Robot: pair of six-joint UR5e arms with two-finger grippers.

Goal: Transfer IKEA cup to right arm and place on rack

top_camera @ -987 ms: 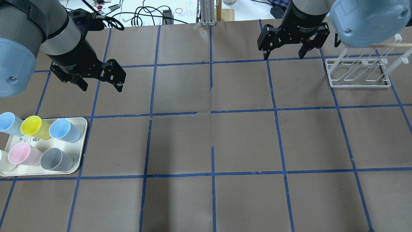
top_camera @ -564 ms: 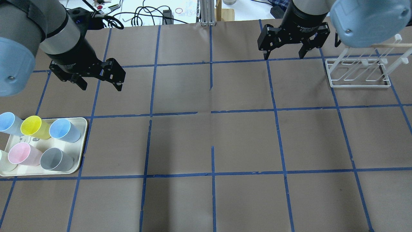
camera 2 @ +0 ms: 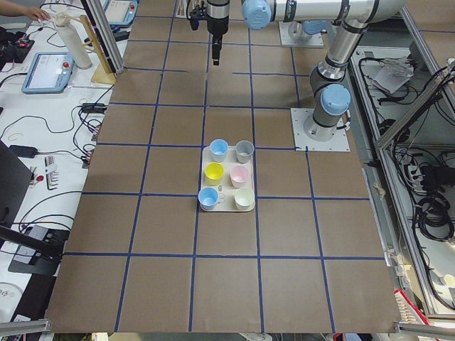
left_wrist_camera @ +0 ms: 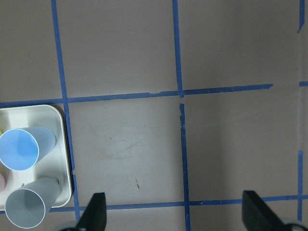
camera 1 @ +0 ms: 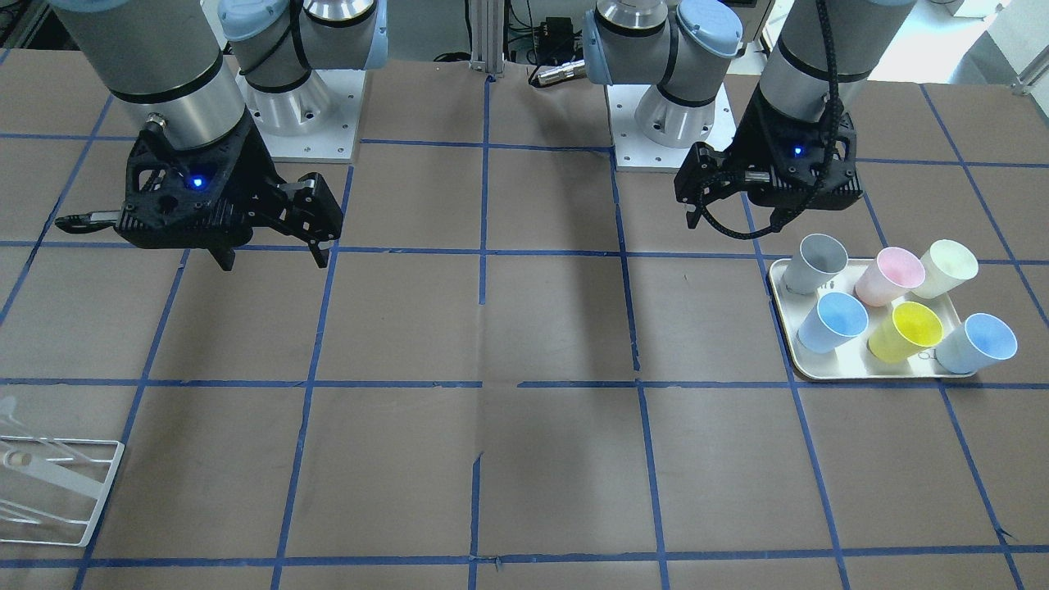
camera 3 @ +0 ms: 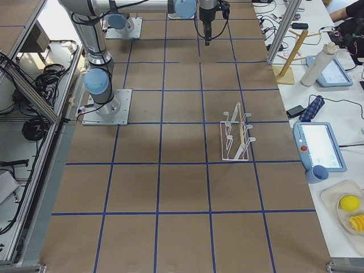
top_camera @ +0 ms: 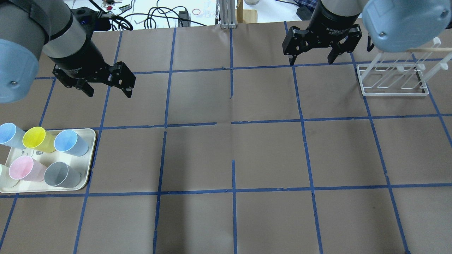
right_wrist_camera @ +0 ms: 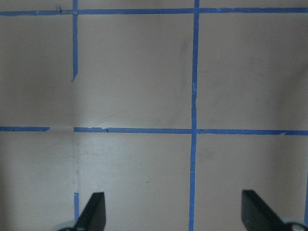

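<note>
Two pale-blue IKEA cups stand on a cream tray (top_camera: 92,155) at the table's left: one (top_camera: 70,143) at the tray's right side, the other (top_camera: 9,134) at the far left. They also show in the front view, the first (camera 1: 832,321) and the second (camera 1: 979,342). My left gripper (top_camera: 109,93) is open and empty, hovering beyond the tray; its wrist view shows the nearer blue cup (left_wrist_camera: 21,149). My right gripper (top_camera: 311,62) is open and empty, hovering left of the white wire rack (top_camera: 395,94).
The tray also holds a yellow cup (top_camera: 35,138), a pink cup (top_camera: 21,168), a grey cup (top_camera: 61,174) and a cream cup (camera 1: 949,266). Blue tape lines grid the brown table. Cables and tools lie beyond the far edge.
My left gripper has moved slightly to the left and toward the far side of the table. The right gripper, cups and rack have not moved.
</note>
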